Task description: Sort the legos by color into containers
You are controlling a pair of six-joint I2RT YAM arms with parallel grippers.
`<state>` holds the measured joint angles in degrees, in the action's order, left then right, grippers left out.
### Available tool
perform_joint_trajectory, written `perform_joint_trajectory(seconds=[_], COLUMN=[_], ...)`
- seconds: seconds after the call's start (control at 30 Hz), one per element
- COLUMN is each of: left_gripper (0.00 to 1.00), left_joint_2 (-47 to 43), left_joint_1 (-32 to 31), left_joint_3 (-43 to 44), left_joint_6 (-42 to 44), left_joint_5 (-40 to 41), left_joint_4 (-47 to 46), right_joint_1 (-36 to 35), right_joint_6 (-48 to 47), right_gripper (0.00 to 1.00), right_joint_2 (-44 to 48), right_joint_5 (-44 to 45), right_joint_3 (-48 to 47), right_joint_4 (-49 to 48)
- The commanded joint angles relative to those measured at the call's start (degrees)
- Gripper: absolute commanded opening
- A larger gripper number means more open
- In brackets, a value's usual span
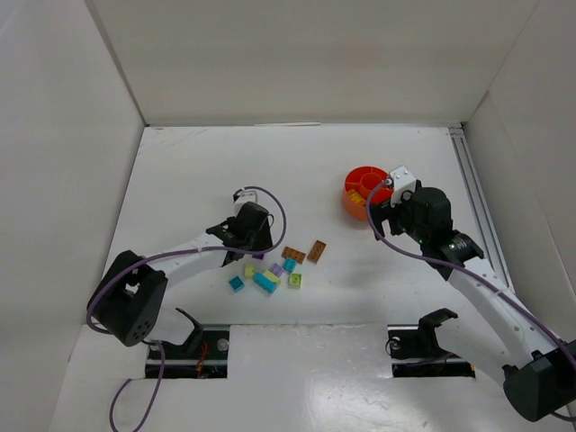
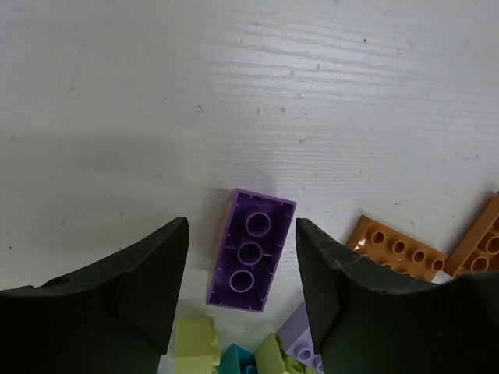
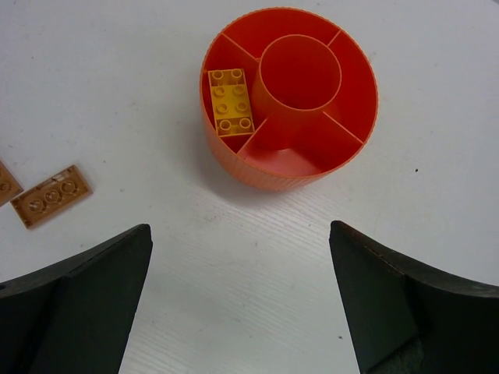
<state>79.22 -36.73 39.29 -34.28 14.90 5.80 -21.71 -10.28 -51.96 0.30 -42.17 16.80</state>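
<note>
Left jaws spread astride a purple lego; right jaws spread and empty, facing the bowl.

The purple lego [image 2: 249, 251] lies hollow side up on the counter [image 2: 234, 93], with more loose legos [image 2: 195, 347] at its 6 o'clock. Light, rigid and slick, it looks best pinched across its long flat sides. The overhead view hides it under the arm. The right wrist view shows the orange bowl's [image 3: 269, 175] dividers and a yellow-orange brick [image 3: 230, 101] in its 9 o'clock compartment.

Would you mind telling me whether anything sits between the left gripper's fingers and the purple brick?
Nothing visible does. The left gripper is open with the purple brick lying in the gap, bare table on either side of it. A lilac brick and lime bricks crowd its near end, close to the fingers.
</note>
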Motion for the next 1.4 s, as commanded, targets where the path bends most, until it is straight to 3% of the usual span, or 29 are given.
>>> perform_joint_trajectory(seconds=[0.0, 0.5, 0.67, 0.77, 0.97, 1.1, 1.23, 1.37], left_gripper=[0.53, 0.44, 0.35, 0.23, 0.2, 0.19, 0.18, 0.18], left_joint_2=[-0.56, 1.64, 3.75, 5.07, 1.48, -0.82, 1.19, 7.42], left_joint_1=[-0.18, -1.41, -2.64, -3.17, -4.49, -4.49, -4.49, -4.49], left_joint_3=[-0.08, -0.01, 1.32, 2.72, 7.63, 11.5, 16.51, 23.28], left_joint_6=[2.55, 6.33, 5.72, 5.19, 4.05, 8.43, 15.98, 25.2], left_joint_5=[-1.71, -2.6, -0.4, 0.92, 3.47, 3.47, 0.14, -11.07], left_joint_4=[-3.69, -2.99, -0.88, 0.61, 1.84, -4.03, -16.39, -26.68], right_joint_1=[0.62, 2.2, 2.2, 2.73, 2.73, 3.35, 5.98, 8.18], right_joint_6=[1.32, 0.79, 0.79, 0.79, 0.26, 0.26, 0.79, 0.79], right_gripper=[1.0, 1.0, 1.0, 1.0, 1.0, 1.0, 1.0, 1.0], right_joint_2=[1.34, 1.87, 1.87, 2.48, 3.62, 7.3, 9.77, 10.92], right_joint_5=[1.55, 2.08, 2.08, 2.08, 2.08, 2.08, 2.69, -1.07], right_joint_3=[0.42, 0.95, 1.48, 2.0, 2.01, 3.32, 3.94, 4.56], right_joint_4=[0.52, 1.57, 1.57, 1.57, 1.57, -0.53, -1.15, -2.46])
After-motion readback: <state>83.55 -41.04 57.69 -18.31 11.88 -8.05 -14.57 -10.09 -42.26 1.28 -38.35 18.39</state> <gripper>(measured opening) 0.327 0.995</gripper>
